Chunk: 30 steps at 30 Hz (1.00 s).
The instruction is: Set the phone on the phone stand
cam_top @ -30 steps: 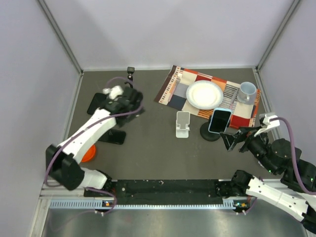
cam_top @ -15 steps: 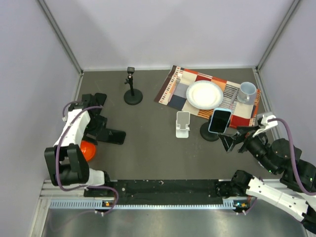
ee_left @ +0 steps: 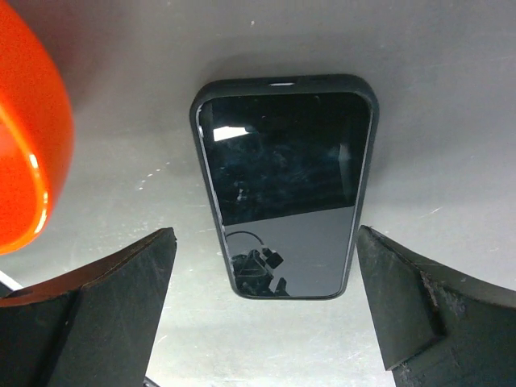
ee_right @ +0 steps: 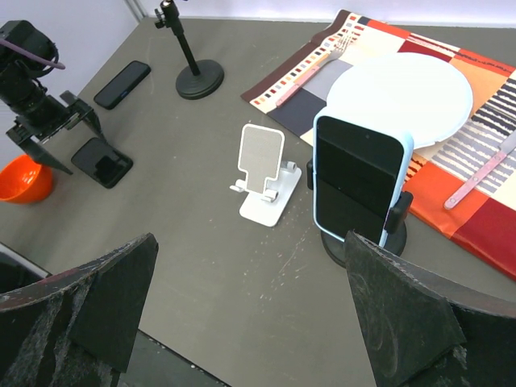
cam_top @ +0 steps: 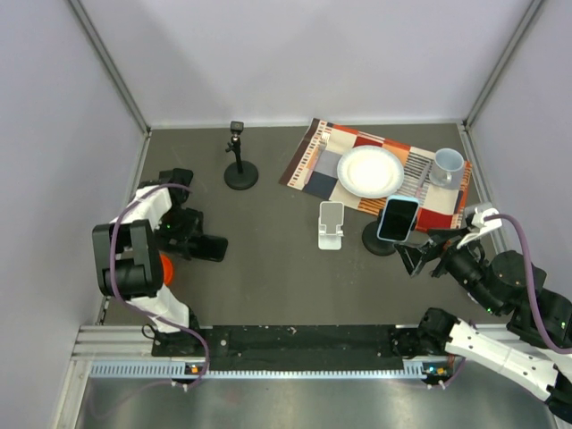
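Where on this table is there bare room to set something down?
Bare tabletop between the black phone and the white phone stand, running to the near edge. Crowded at right rear: placemat, plate, mug, and the blue phone beside the stand.

Soft, even overhead light washing my table (cam_top: 277,277); shadows showing faint and short. Overhead view reading sharp, walls leaning outward at edges. Through left wrist: glossy phone (ee_left: 284,185) throwing small white glare and mirroring my own camera; orange bowl (ee_left: 24,137) carrying bright streak; my left fingers (ee_left: 97,314) blurring near lens. My right fingers (ee_right: 403,322) looking dark, soft, grainy.
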Motion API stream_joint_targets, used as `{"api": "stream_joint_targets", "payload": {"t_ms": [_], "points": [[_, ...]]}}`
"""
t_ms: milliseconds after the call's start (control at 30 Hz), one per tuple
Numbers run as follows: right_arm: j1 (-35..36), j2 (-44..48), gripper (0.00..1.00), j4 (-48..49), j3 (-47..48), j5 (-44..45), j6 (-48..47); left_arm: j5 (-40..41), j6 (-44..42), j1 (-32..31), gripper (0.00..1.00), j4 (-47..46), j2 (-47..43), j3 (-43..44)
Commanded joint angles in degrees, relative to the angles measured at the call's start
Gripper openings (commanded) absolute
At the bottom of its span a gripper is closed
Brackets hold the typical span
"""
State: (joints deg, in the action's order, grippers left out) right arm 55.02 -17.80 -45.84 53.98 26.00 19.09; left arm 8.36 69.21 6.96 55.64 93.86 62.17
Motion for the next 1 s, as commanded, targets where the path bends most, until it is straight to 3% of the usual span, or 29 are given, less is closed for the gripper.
{"api": "stream_joint_targets", "payload": {"t_ms": [0,733,800,900,967], "points": [[0.61,-0.92,0.99,1.72,0.16,-0.69,-0.28,0.34,2.60,0.16,0.99,-1.85,2.28,2.43],[0.70,-1.36,0.99,1.72,0.08,-1.83,0.42,-0.28,7.08,0.07,0.98,-8.26,3.52,-5.39],[0.70,-1.53,0.99,1.72,-0.01,-1.83,0.59,-0.10,7.17,-0.10,0.92,-9.05,3.96,-5.66],[0.70,-1.88,0.99,1.72,0.08,-2.00,0.68,0.51,7.17,-0.63,0.70,-9.58,3.87,-6.10],[0.61,-2.23,0.99,1.72,-0.10,-2.96,0.51,2.01,6.21,-1.07,0.47,-9.50,3.00,-5.40]]}}
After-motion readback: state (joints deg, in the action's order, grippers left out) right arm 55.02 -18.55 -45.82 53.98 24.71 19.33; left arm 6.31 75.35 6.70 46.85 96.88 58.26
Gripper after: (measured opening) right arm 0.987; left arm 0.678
